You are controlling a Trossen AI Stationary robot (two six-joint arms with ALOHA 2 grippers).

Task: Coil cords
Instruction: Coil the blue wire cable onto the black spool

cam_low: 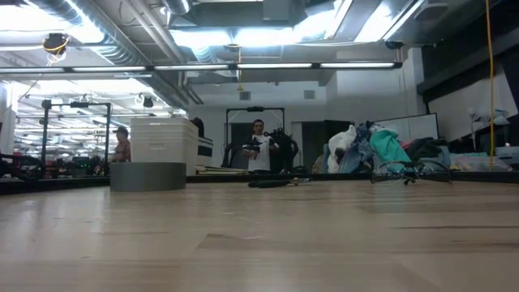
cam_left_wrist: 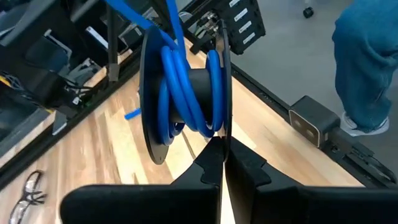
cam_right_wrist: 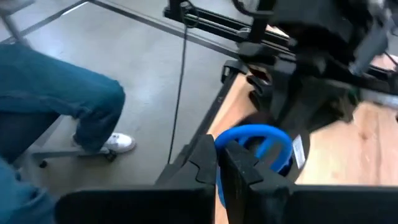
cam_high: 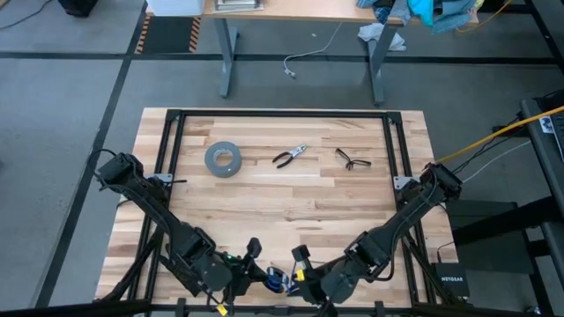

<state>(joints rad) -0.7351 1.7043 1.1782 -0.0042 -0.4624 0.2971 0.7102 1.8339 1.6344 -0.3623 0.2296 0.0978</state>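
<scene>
Cords (cam_left_wrist: pixel 186 87), blue, wound on a black spool at the tabletop's (cam_high: pixel 291 194) near edge, between both pincers.

Left pincer (cam_left_wrist: pixel 222 163) is closed on the spool's black flange, blue loops wrapped round the hub just past its fingertips. Right pincer (cam_right_wrist: pixel 219 163) is closed too, its tips against a blue loop; whether it grips the loop I cannot tell. Farther back lie a grey tape roll (cam_high: pixel 224 158), pliers (cam_high: pixel 289 156) and glasses (cam_high: pixel 352 160). A person's jeans-clad leg (cam_right_wrist: pixel 68 106) stands beside the tabletop.
</scene>
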